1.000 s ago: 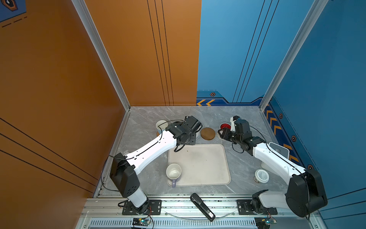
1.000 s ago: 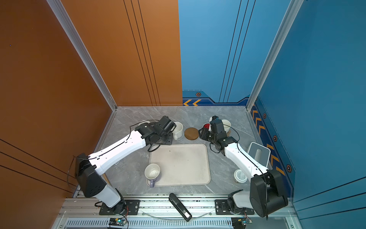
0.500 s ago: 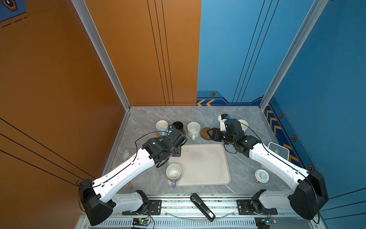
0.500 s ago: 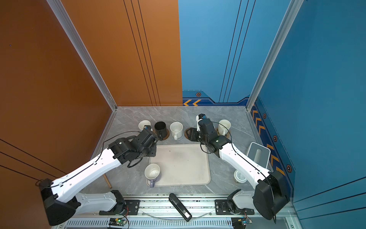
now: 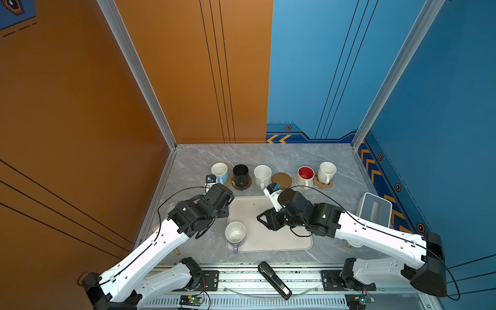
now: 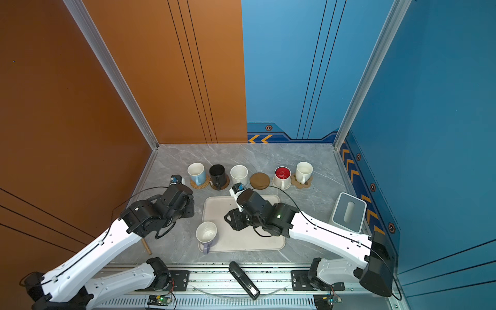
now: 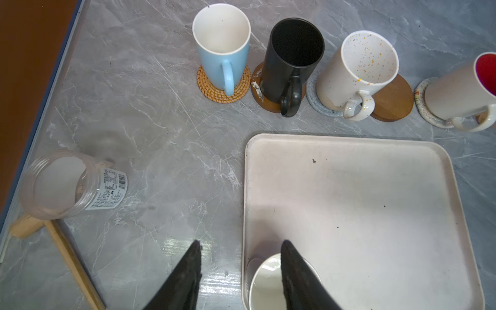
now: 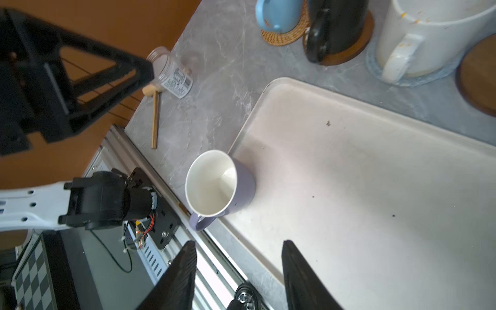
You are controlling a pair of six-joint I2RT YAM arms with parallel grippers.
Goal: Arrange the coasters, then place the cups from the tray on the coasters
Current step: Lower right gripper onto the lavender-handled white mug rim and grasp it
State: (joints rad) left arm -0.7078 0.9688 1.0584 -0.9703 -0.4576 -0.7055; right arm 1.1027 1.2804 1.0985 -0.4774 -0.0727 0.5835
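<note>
I see five cups (image 5: 240,171) on coasters (image 5: 326,184). The lavender cup (image 5: 235,234) sits on the tray (image 5: 247,208), and the wooden coaster (image 5: 281,179) is bare. The left gripper (image 7: 241,244) and right gripper (image 8: 239,244) are apart, empty.

Cream-beige tray (image 7: 362,201) on a grey bench (image 7: 147,107) veined with white.
Far row, left to right: light blue mug (image 7: 214,64) on golden woven coaster (image 7: 212,94); black mug (image 7: 290,69) on dark brown wooden coaster (image 7: 268,105); white speckled mug (image 7: 346,83), flecks orange and grey, on grey-blue coaster (image 7: 315,103); bare brown disc (image 5: 281,179); white red-lined mug (image 7: 453,99); plain white mug (image 5: 326,171) on tan paw coaster (image 5: 329,184). Near: lavender mug (image 8: 243,185), white inside.
</note>
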